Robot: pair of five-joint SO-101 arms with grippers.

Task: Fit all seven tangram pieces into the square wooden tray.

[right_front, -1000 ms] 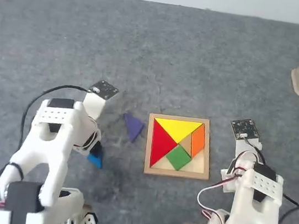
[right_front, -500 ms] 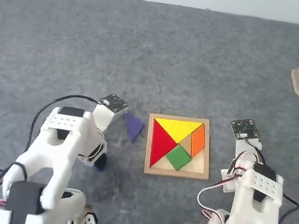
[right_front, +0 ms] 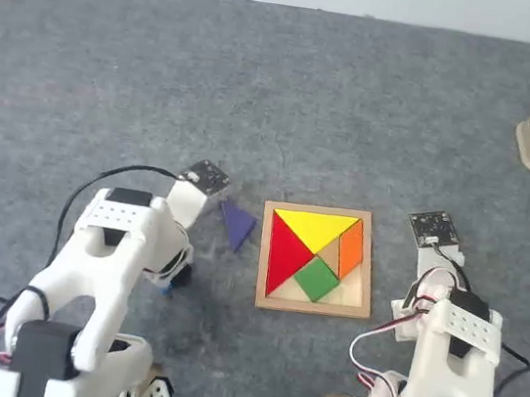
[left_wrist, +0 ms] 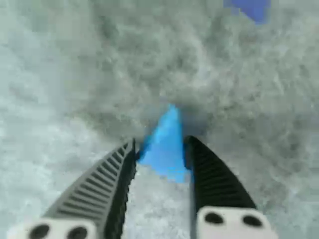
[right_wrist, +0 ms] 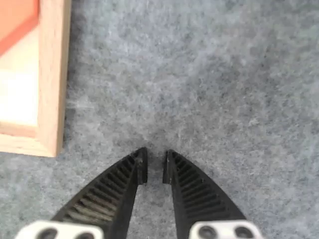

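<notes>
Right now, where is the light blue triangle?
The light blue triangle sits between the left pincer's closing fingers in the left wrist view; from above, that is left of the wooden tray, near the purple triangle.

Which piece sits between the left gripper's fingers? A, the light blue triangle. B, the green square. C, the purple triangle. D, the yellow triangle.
A: the left wrist view shows the light blue triangle flanked by the left gripper and its two fingers.
</notes>
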